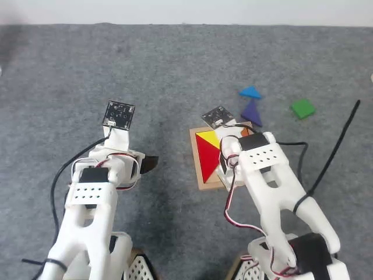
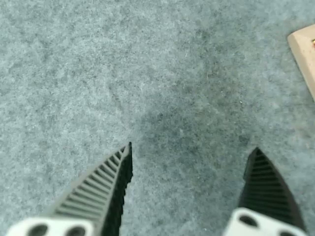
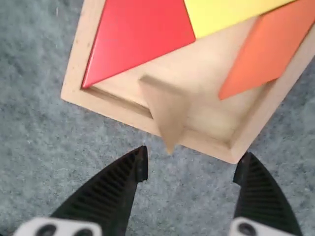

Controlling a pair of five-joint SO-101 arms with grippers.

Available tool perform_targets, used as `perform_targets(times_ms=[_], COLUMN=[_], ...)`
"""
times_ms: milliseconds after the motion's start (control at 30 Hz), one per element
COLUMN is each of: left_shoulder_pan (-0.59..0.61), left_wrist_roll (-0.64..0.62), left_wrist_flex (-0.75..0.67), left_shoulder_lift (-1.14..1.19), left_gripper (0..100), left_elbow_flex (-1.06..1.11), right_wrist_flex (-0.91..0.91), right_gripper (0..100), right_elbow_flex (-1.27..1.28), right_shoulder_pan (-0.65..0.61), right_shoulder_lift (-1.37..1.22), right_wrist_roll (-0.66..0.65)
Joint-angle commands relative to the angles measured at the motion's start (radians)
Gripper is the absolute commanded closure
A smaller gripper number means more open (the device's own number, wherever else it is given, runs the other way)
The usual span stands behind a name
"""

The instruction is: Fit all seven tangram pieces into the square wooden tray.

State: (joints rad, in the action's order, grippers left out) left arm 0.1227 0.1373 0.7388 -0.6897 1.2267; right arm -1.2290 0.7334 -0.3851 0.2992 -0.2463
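The square wooden tray (image 3: 78,78) holds a red triangle (image 3: 138,34), a yellow triangle (image 3: 221,12) and an orange piece (image 3: 266,49). A plain wood-coloured triangle (image 3: 165,105) lies tilted across the tray's rim, its tip poking out over the carpet. My right gripper (image 3: 194,157) hangs open just outside that rim, with the triangle's tip between its fingers' lines but not touched. On the carpet beyond the tray (image 1: 201,175) lie a blue triangle (image 1: 250,92), a purple triangle (image 1: 252,112) and a green square (image 1: 303,108). My left gripper (image 2: 192,150) is open over bare carpet.
Grey carpet covers the whole table. A corner of the tray (image 2: 305,44) shows off to one side of the left gripper (image 1: 144,165). The right arm's body (image 1: 268,169) covers much of the tray from above. A black cable (image 1: 335,151) runs along the right.
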Motion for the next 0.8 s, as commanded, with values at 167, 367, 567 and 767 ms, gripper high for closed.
perform_targets(times_ms=[167, 367, 567, 767], left_shoulder_pan=[0.003, 0.003, 0.003, 0.003], left_wrist_roll=[0.008, 0.008, 0.008, 0.008], left_wrist_flex=[-0.021, -0.021, -0.021, -0.021], left_shoulder_lift=[-0.025, -0.025, -0.025, -0.025], left_gripper=[65, 65, 65, 65], left_elbow_flex=[-0.004, -0.004, -0.004, -0.004], right_wrist_flex=[0.051, 0.073, 0.061, -0.053], right_gripper=[69.9, 69.9, 69.9, 69.9], right_elbow_flex=[-0.074, -0.195, -0.209, -0.209], right_shoulder_pan=[0.002, 0.058, 0.062, 0.039], right_shoulder_lift=[-0.145, -0.194, -0.197, -0.173], right_wrist_roll=[-0.014, -0.008, -0.014, -0.061])
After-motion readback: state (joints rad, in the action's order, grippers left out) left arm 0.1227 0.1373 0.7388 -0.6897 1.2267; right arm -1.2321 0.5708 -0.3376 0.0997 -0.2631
